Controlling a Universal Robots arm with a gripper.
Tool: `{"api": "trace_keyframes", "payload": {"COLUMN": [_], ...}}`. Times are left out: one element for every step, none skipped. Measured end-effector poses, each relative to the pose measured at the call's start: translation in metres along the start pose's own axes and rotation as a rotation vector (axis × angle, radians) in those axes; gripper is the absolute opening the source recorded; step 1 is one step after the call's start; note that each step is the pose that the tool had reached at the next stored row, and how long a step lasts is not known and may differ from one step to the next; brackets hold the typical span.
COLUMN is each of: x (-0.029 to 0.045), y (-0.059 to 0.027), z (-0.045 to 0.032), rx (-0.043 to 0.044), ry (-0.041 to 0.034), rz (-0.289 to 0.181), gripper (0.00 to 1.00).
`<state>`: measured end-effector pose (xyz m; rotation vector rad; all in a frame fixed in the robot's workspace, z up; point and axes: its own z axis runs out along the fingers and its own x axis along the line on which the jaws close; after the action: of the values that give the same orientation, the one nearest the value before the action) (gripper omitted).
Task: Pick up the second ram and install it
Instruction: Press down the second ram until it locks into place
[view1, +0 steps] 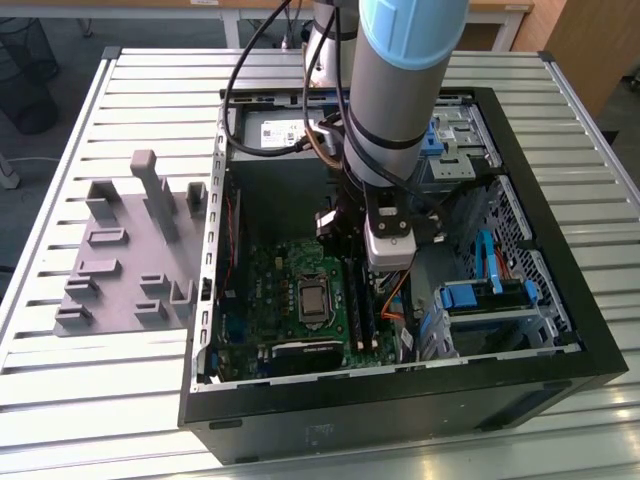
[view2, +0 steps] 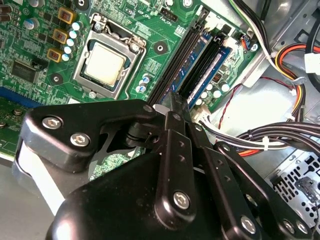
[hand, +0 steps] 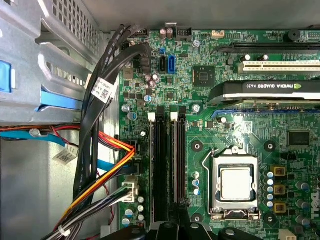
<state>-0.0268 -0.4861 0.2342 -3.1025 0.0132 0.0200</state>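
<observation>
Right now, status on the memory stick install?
Gripper low over the memory slots. Blue memory stick sits in a slot. Cables alongside, clear of slots.

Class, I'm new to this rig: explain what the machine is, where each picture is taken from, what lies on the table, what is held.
A robot arm reaches into an open computer case lying on a slatted table. The exterior view looks from off the arm; both wrist views ride on it, facing the green motherboard. A grey fixture tray lies at the exterior view's left. The hand is over the memory slots, where blue memory sticks stand; whether it grips anything is unclear.
</observation>
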Motion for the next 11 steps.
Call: {"api": "trace_keyframes", "payload": {"x": [0.0, 0.0001, 0.0001, 0.0001, 0.0001, 0.0001, 0.0001, 0.0001, 0.0001, 0.0001, 0.0001], "y": [-0.0001, -0.0003, -0.0005, -0.0007, -0.001, -0.0013, -0.0015, -0.0017, -0.0019, -0.002, -0.0021], "z": [0.0005, 0.001, 0.0015, 0.0022, 0.003, 0.0038, 0.0045, 0.0052, 0.0059, 0.0066, 0.0073], "rx": [0.0029, 0.0043, 0.0044, 0.0043, 0.0043, 0.0044, 0.0044, 0.0044, 0.0044, 0.0044, 0.0044], "ry": [0.0, 0.0001, 0.0, -0.0001, 0.0, 0.0, 0.0, -0.0001, 0.0, 0.0, 0.0], "rz": [0.0, 0.0, 0.0, 0.0, 0.0, 0.0, 0.0, 0.0, 0.0, 0.0, 0.0], "gripper": [0.11, 0.11, 0.11, 0.11, 0.11, 0.11, 0.11, 0.11, 0.11, 0.11, 0.11]}}
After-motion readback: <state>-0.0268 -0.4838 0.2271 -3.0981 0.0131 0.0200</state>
